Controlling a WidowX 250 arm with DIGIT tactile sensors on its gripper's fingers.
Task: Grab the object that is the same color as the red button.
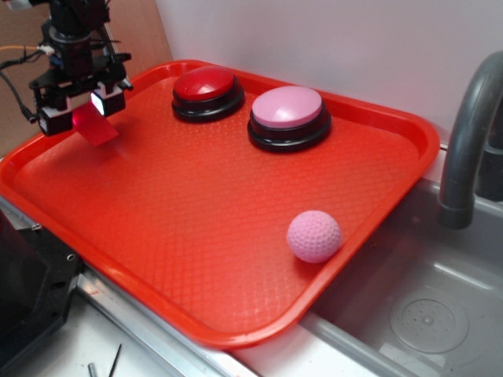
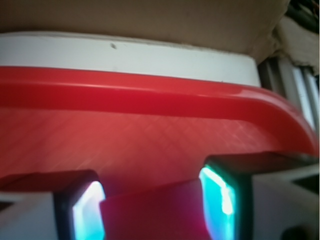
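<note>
Two glowing pads (image 2: 89,212) of the gripper (image 1: 82,104) clamp the red block (image 1: 95,128), which hangs tilted between them just above the left corner of the tray (image 1: 236,330). Arm is upright, its upper part cut off at the frame's top. Right of the gripper, farther along the tray, sits the red button (image 1: 207,92). Wrist view is blurred; the block's lower edge is cropped.

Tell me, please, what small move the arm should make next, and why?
Probably a short, straight lift. The gripper appears shut on the red block, which shows between the jaws in the wrist view, its lower edge at or just above the tray. That is the piece matching the red button, so raising it clear would confirm the grasp.
</note>
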